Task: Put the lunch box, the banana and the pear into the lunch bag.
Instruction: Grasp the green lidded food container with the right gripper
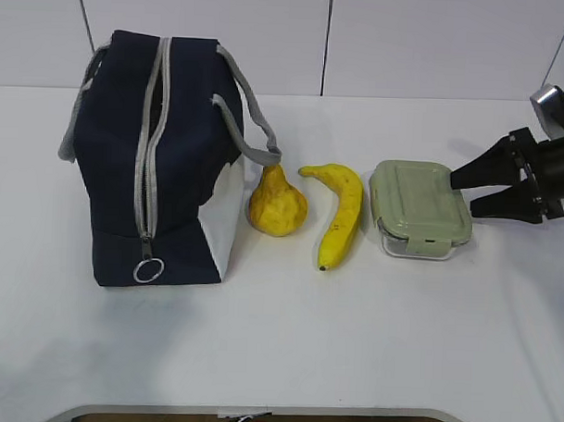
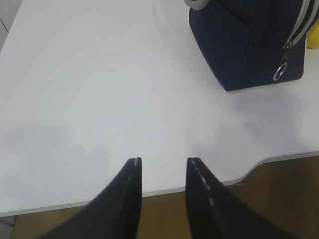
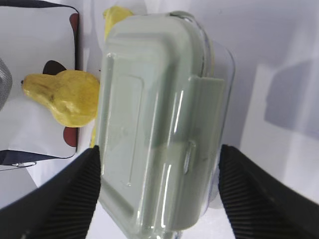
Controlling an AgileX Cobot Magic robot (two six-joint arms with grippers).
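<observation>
While wide open, right tool point(image 3: 157, 194) astride lunch box point(image 3: 154, 124)

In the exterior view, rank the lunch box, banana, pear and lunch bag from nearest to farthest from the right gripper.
From the right gripper:
1. lunch box, right at its fingers.
2. banana, left of the box.
3. pear, further left.
4. lunch bag, far left.

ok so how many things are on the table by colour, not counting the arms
yellow: 2, the pear and the banana
navy blue: 1, the lunch bag
clear with pale green lid: 1, the lunch box
total: 4
</observation>
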